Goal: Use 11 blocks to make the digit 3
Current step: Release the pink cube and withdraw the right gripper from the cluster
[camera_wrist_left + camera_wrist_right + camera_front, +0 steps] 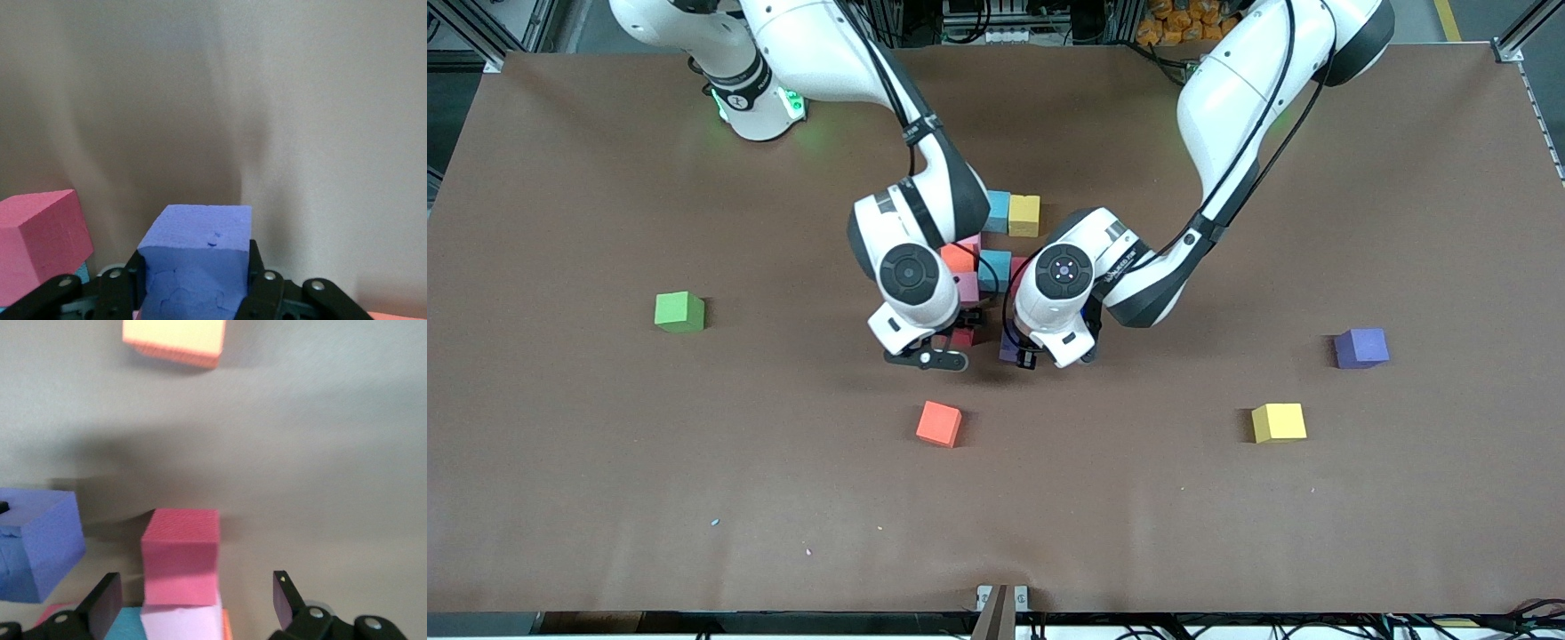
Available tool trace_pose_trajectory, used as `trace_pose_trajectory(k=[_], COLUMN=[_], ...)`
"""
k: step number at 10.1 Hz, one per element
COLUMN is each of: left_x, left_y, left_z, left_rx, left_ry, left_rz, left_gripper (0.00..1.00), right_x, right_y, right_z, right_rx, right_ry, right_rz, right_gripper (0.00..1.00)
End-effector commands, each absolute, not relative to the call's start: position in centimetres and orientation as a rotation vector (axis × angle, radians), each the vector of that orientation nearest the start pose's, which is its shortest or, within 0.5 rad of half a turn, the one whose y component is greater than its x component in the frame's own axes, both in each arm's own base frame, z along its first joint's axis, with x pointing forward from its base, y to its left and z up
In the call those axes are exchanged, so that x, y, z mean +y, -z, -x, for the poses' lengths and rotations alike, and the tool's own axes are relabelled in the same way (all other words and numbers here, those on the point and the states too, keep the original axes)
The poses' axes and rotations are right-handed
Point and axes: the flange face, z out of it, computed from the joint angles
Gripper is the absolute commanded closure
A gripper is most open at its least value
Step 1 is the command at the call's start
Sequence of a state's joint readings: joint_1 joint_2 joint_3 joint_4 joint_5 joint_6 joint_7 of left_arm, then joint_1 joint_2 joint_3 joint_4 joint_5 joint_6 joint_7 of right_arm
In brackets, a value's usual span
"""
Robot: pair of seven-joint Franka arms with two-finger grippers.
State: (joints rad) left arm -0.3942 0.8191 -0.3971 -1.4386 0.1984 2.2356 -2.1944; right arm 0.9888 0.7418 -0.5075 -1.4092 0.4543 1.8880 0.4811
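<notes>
My left gripper (197, 268) is shut on a purple block (198, 248), held low beside a crimson block (39, 243) at the cluster's end nearest the front camera. In the front view, the left gripper (1023, 355) and its purple block (1009, 347) sit next to the crimson block (965, 337). My right gripper (195, 595) stands open over the crimson block (180, 543), fingers apart on either side of it. Farther back in the cluster are a pink block (967, 289), a light blue block (994, 269), an orange block (958, 258), another blue block (997, 211) and a yellow block (1024, 215).
Loose cubes lie apart from the cluster: an orange one (939, 423) nearer the front camera, a yellow one (1279, 422) and a purple one (1360, 348) toward the left arm's end, and a green one (679, 312) toward the right arm's end.
</notes>
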Motion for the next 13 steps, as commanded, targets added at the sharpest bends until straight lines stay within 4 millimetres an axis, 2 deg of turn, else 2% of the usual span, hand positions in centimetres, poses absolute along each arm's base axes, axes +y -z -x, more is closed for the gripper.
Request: trace_pose_trajectory(k=[1,3,5,7,9,11,13], left_x=[-47.6,-47.5,-47.6,-47.6,-47.7,-47.9,-48.0], left_y=[-23.6,-23.9,-24.0,-24.2,-24.4,-24.4,-24.5], left_z=[-55.6,-55.7,-55.7,-55.9,-55.9,-55.9,-55.9], left_rx=[-2.079,-2.084,-2.091,-2.099,-2.102,-2.132,-2.177], left_ry=[-0.218,-0.216,-0.229,-0.230,-0.233,-0.251,-0.255], left_rz=[2.416,2.416,2.411,2.412,2.413,2.384,2.344], left_gripper=[0.42,0.42,0.42,0.42,0.42,0.42,0.42], right_x=[36.7,32.5,28.2,23.0,19.0,15.8,13.6], right_y=[-32.6,-33.9,-35.0,-36.6,-38.5,-39.9,-42.3], right_z=[-58.7,-60.2,-61.5,-62.7,-63.7,-64.0,-63.8], right_rx=[0.025,-0.118,-0.163,-0.251,-0.168,-0.086,-0.132], right_ry=[-0.344,-0.346,-0.374,-0.385,-0.358,-0.371,-0.358], right_rz=[3.136,3.153,3.173,3.180,3.208,3.221,3.168], right_gripper=[0.00,0.00,0.00,0.00,0.00,0.00,0.00])
